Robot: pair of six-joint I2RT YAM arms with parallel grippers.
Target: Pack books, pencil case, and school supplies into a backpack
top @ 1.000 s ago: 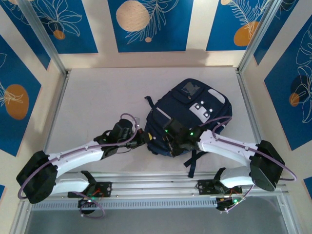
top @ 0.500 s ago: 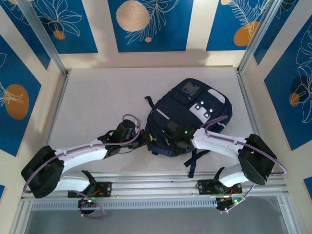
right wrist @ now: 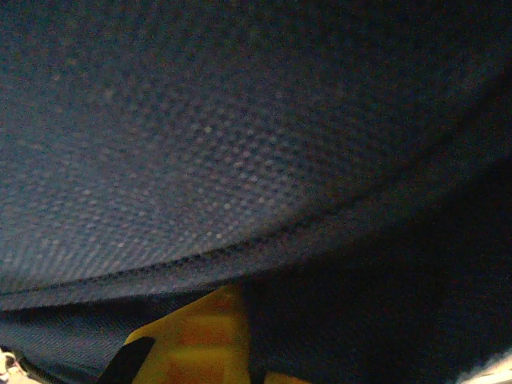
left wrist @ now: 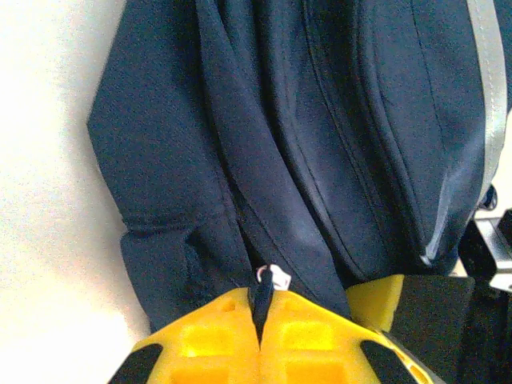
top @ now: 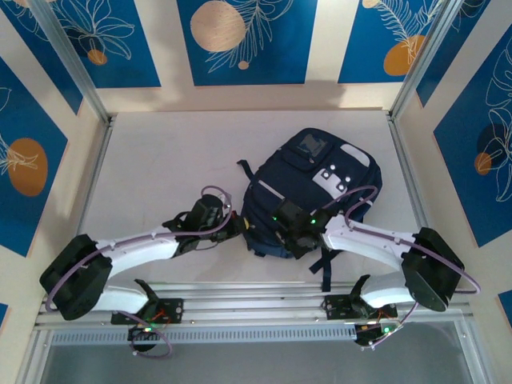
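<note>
Two grippers are working the near end of the backpack, which lies flat on the table with its long axis running from that near end away toward the far right. You have the left gripper at the pack's near-left corner. In the left wrist view its yellow fingers are pressed together on a dark zip pull with a small pale tip, and the pull stands straight out of the seam into the jaws. The zip line climbs away from that pinch along the pack's length, beside the pale stripe.

Your right gripper sits on the pack's near edge, just to the right of the left one and close to it. Its jaws are closed, and its wrist view has navy cloth right against the lens with one yellow finger below. It looks like a pinch on a fold of the pack, though the contact itself is hidden.

I judge this to be zip work, and the frames don't settle whether it is opening or closing. The pull belongs to the left arm, so draw along the seam's line while the right hand anchors the cloth; a sideways tug would likely drag the whole pack
</note>
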